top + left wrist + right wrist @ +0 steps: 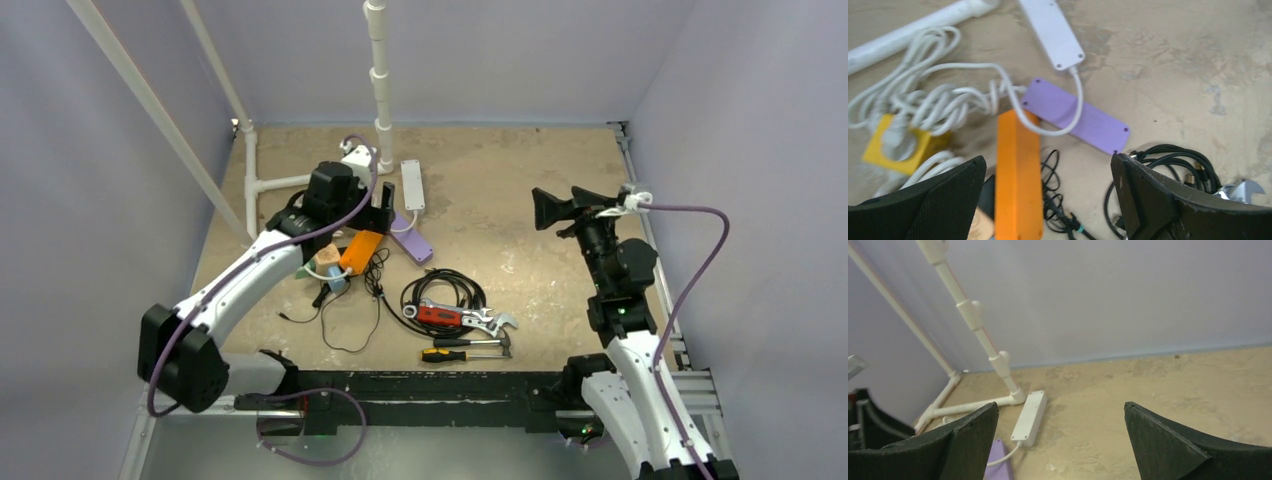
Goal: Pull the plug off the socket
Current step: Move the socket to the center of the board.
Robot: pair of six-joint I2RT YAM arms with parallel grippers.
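An orange socket strip (pixel 1018 175) lies lengthwise under my left gripper (pixel 1048 160), nearer the left finger; the jaws stand wide and hold nothing. A dark plug body (pixel 988 192) shows against the strip's near left side, mostly hidden by the left finger; I cannot tell whether it is seated. From above, the left gripper (pixel 376 216) hovers over the orange strip (pixel 362 250). My right gripper (pixel 546 208) is open, raised over the right half of the table, facing the back wall.
A purple strip (pixel 1075 115) and a white strip (pixel 1053 32) lie beyond the orange one, the white one's cable crossing over the purple. A yellow block (pixel 883 150) sits in a white cable coil. Black cable coil (pixel 440 290), red wrench (pixel 440 316), screwdrivers (pixel 455 353) and white pipe frame (pixel 380 80) are nearby.
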